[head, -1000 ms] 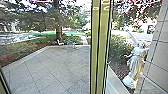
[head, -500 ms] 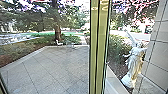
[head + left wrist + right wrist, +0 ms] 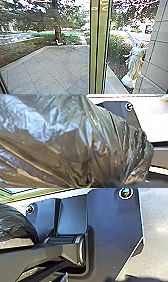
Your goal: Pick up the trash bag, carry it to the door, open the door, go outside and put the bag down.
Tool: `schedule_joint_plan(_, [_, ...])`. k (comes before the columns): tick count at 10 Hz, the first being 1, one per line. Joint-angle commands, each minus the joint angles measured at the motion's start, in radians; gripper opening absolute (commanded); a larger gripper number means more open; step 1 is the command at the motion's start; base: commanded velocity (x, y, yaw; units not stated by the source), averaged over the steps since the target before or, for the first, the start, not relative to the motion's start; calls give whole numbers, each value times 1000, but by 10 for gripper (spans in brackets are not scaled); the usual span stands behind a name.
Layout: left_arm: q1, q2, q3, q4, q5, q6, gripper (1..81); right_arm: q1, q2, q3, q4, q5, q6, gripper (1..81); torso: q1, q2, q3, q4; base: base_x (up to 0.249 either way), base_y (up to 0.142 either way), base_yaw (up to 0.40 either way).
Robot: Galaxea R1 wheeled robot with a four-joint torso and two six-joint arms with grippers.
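The trash bag (image 3: 67,139), dark, shiny and crumpled, is very near the left wrist camera. Part of the same dark bag (image 3: 15,223) also shows in the right wrist view, beside the robot's own plate. In the head view the glass door's yellowish upright frame (image 3: 99,50) stands in front of the robot, with the paved yard seen through the glass to its left. Whether anything grips the bag cannot be made out.
Beyond the glass lies a tiled terrace (image 3: 52,67) edged by planting and a tree (image 3: 57,32). A white statue (image 3: 135,62) stands at the right beside a tiled wall (image 3: 158,47). A small white object (image 3: 59,42) sits near the tree.
Over the last second the head view has shifted slightly, so the frame and yard lie a little further left. Since half a second ago hardly anything differs.
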Motion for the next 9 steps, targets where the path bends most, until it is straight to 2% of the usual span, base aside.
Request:
schedule_joint_plan(1, [-46, 4, 7, 6, 52, 0, 10, 53, 5, 2, 0, -45, -4, 811, 0, 0, 0, 0, 0, 0, 0])
schedule_joint_plan(7, [-46, 4, 7, 9, 52, 0, 10, 54, 16, 1, -2, -53, -3, 811, 0, 0, 0, 0, 0, 0, 0])
schedule_joint_plan(9, [-46, 4, 7, 7, 52, 0, 10, 54, 16, 1, -2, -54, -3, 811, 0, 0, 0, 0, 0, -66, 0])
